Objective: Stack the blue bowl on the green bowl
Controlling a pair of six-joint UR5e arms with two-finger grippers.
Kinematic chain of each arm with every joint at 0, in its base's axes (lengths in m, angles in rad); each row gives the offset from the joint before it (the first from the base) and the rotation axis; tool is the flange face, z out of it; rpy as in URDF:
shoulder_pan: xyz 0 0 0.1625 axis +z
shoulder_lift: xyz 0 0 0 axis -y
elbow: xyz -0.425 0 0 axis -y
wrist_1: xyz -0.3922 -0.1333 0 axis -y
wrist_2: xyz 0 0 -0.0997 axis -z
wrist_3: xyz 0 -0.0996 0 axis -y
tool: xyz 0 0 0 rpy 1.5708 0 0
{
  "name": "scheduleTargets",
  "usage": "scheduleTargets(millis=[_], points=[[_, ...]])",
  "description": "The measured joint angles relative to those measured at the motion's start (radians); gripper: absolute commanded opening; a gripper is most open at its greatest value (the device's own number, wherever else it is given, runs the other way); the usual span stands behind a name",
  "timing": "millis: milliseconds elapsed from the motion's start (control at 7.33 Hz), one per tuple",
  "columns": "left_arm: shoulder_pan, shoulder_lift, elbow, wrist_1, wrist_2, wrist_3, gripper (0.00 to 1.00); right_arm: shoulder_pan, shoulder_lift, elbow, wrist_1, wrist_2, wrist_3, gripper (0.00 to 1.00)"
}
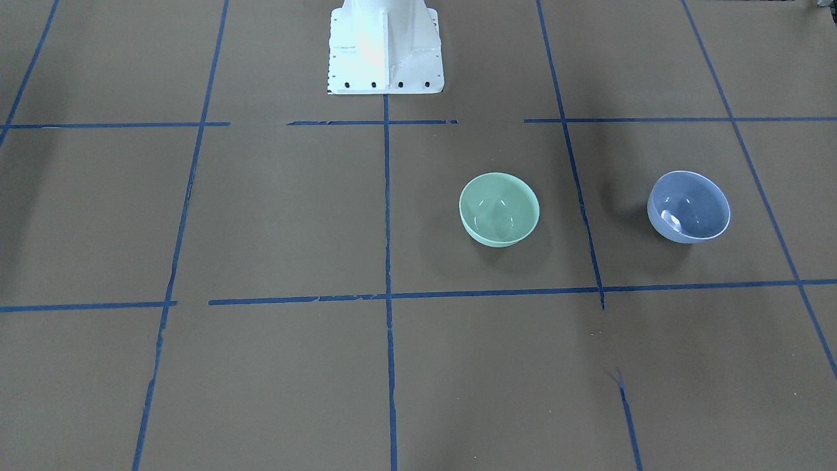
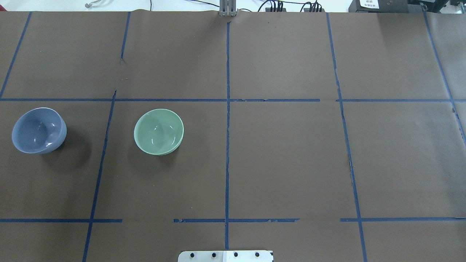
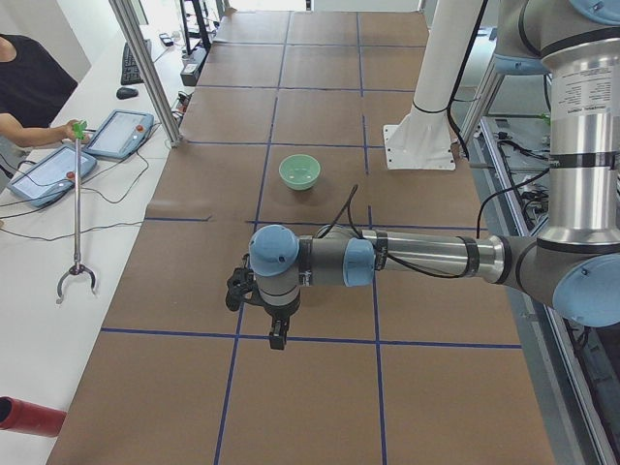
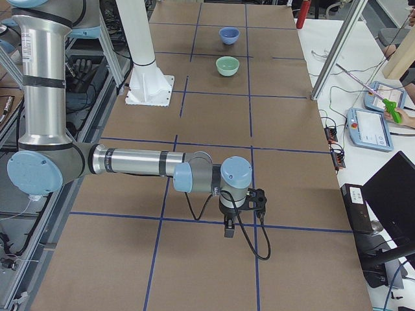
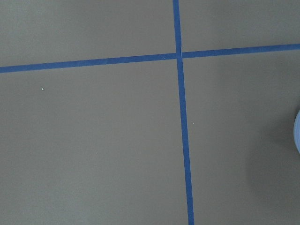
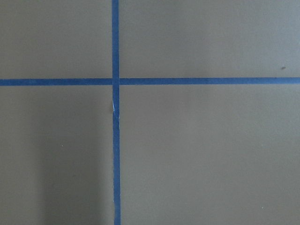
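The blue bowl stands upright at the table's left end, also in the front view and the right side view; a sliver shows in the left wrist view. The green bowl stands upright beside it, apart, nearer the middle. Both are empty. My left gripper hangs above the table at its left end and hides the blue bowl in that view. My right gripper hangs over the table's right end, far from both bowls. I cannot tell whether either gripper is open or shut.
The robot's white pedestal stands at the table's robot-side edge. Blue tape lines grid the brown table cover. An operator holding a grabber stick and tablets are on the side bench.
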Motion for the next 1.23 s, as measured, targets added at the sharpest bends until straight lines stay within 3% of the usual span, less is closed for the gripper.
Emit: scheduleTargets(millis=[409,818,1227], points=[[0.067,-0.030,-0.058,-0.087,0.014,-0.251,1.00,0.000,0.000,0.000,-0.001,0.000,0.000,1.00],[0.279,0.066,-0.017,-0.522,0.086,-0.709,1.00,0.000,0.000,0.000,-0.001,-0.001,0.000,1.00],[0.434,0.073,0.014,-0.649,0.131,-0.885,1.00,0.000,0.000,0.000,-0.001,-0.001,0.000,1.00]])
